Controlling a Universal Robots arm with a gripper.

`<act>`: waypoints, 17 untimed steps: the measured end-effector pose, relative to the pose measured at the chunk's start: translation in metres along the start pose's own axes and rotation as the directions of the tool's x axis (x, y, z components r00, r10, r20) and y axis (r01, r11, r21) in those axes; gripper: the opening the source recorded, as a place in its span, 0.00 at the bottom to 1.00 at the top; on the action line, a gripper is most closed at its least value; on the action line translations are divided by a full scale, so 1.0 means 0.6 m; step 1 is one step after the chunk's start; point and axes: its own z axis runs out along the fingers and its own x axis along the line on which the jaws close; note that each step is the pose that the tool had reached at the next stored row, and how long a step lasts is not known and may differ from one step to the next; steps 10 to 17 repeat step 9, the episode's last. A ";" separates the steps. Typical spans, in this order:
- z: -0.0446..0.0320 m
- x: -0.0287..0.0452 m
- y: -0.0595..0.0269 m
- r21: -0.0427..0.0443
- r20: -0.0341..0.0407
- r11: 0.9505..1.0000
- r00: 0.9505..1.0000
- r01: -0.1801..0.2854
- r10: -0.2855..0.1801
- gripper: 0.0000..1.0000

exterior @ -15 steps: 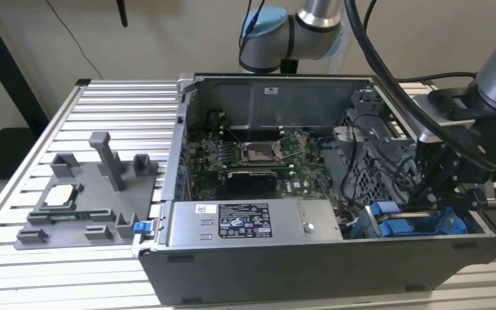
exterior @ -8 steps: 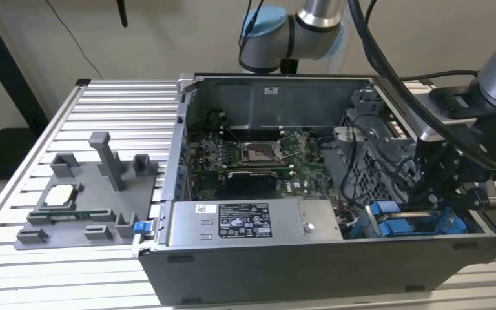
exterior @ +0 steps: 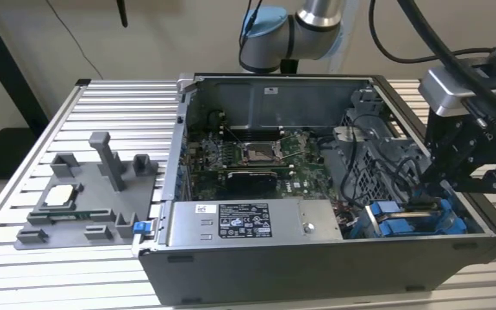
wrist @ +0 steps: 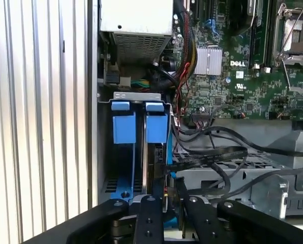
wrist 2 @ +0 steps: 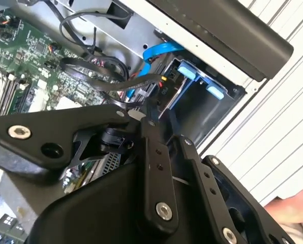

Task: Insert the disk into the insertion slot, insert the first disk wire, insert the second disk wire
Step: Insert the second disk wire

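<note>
The insertion slot (exterior: 412, 216), a dark bay with bright blue rails, sits in the near corner of the open case at the exterior view's right. The disk (wrist: 152, 162) stands edge-on inside it behind two blue tabs (wrist: 123, 127); its grey face and blue frame (wrist 2: 173, 94) show in the second wrist view. My gripper (exterior: 438, 184) dips into the case just behind the bay. Its fingers (wrist: 151, 213) stand close together on a black disk wire plug (wrist: 168, 189) with red and yellow leads, right at the disk's end. A blue wire (wrist 2: 156, 51) curves nearby.
Loose black cables (wrist: 207, 157) cross the perforated cage beside the bay. The motherboard (exterior: 248, 155) lies behind, and the silver power supply (exterior: 248, 219) lines the case's near wall. A grey fixture holding a small chip (exterior: 59, 194) stands on the slatted table at the exterior view's left.
</note>
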 end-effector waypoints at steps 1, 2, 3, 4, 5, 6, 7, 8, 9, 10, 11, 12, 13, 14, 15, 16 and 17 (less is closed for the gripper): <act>0.000 0.000 0.000 0.000 0.000 1.000 1.000 0.000 0.000 1.00; 0.000 0.000 0.000 0.000 0.000 1.000 1.000 0.000 0.000 1.00; -0.001 0.000 0.000 0.000 0.000 1.000 1.000 0.000 0.000 1.00; -0.001 0.000 0.000 0.000 0.000 1.000 1.000 0.000 0.000 1.00; -0.001 0.000 0.000 0.000 0.000 1.000 1.000 0.000 0.000 1.00; -0.001 0.000 0.000 0.000 0.000 1.000 1.000 0.000 0.000 1.00; -0.001 0.000 0.000 0.000 0.000 1.000 1.000 0.000 0.000 1.00; -0.001 0.000 0.000 0.000 0.000 1.000 1.000 0.000 0.000 1.00; -0.001 0.000 0.000 0.000 0.000 1.000 1.000 0.000 0.000 1.00; -0.001 0.000 0.000 0.000 0.000 1.000 1.000 0.000 0.000 1.00; -0.001 0.000 0.000 0.000 0.000 1.000 1.000 0.000 0.000 1.00; -0.001 0.000 0.000 0.000 0.000 1.000 1.000 0.000 0.000 1.00; -0.001 0.000 0.000 0.000 0.000 1.000 1.000 0.000 0.000 1.00; -0.001 0.000 0.000 0.000 0.000 1.000 1.000 0.000 0.000 1.00; -0.001 0.000 0.000 0.000 0.000 1.000 1.000 0.000 0.000 1.00; -0.001 0.000 0.000 0.000 0.000 1.000 1.000 0.000 0.000 1.00; -0.001 0.000 0.000 0.000 0.000 1.000 1.000 0.000 0.000 1.00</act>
